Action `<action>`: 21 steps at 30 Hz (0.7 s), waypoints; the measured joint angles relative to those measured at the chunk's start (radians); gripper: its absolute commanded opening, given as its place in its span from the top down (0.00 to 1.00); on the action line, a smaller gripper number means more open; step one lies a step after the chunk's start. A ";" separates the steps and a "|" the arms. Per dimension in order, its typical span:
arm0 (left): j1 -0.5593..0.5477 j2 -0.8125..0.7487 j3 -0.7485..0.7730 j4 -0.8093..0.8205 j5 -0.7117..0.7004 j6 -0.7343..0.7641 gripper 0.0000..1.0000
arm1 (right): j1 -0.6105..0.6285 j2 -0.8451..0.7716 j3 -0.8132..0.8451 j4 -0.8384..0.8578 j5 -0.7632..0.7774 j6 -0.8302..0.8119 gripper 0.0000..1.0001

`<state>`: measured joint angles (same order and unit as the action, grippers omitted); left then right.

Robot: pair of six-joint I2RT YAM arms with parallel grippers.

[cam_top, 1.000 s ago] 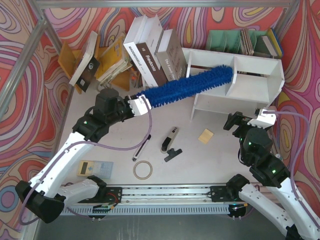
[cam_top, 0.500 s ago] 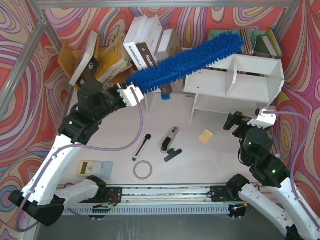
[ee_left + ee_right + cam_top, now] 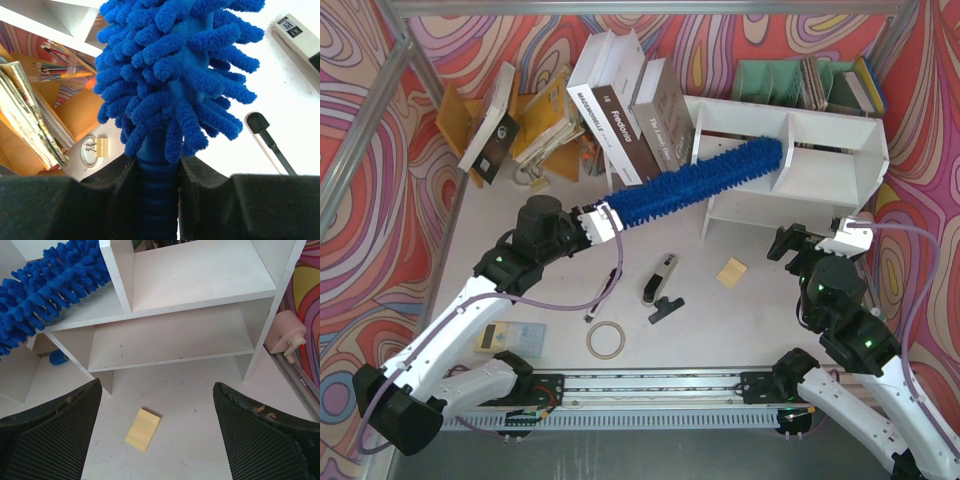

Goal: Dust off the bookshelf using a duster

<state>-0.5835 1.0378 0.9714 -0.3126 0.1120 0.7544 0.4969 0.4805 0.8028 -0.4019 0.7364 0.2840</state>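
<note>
Swirled red, orange and teal walls enclose a white table (image 3: 750, 310), and the bookshelf (image 3: 825, 170) is set at its far right corner, open side turned toward the near edge. The duster (image 3: 695, 182) is held by its ribbed handle in the left pincer (image 3: 603, 222), whose jaws are pressed tight on the handle in the left wrist view. The fluffy head is laid slantwise into the left compartment of the upper tier, with its tip close to the central divider. The right pincer (image 3: 798, 243) is held spread and empty before the lower tier, near the right edge. The step in hand is judged to be the sweeping of that left compartment. It would best be done with light downward pressure, so that the strands are flattened on the board without the unit being pushed toward the wall. The head should be drawn along the board's whole length, and the divider and back panel brushed as well. The right compartment, lower tier and top are judged yet to be covered.
</note>
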 measured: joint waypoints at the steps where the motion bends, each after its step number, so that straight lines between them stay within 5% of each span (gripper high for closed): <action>1: -0.002 -0.001 0.001 0.005 -0.003 -0.003 1.00 | 0.000 0.000 0.000 0.000 0.000 0.000 0.18; 13: -0.006 -0.053 0.137 0.072 -0.093 -0.002 1.00 | 0.000 -0.002 0.000 0.000 0.000 0.000 0.18; 21: -0.006 -0.141 0.157 0.159 -0.152 -0.201 1.00 | 0.000 -0.003 0.000 0.000 0.000 0.000 0.18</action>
<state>-0.5896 0.8970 1.1286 -0.1532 -0.0402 0.5533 0.4969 0.4770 0.8028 -0.4019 0.7361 0.2840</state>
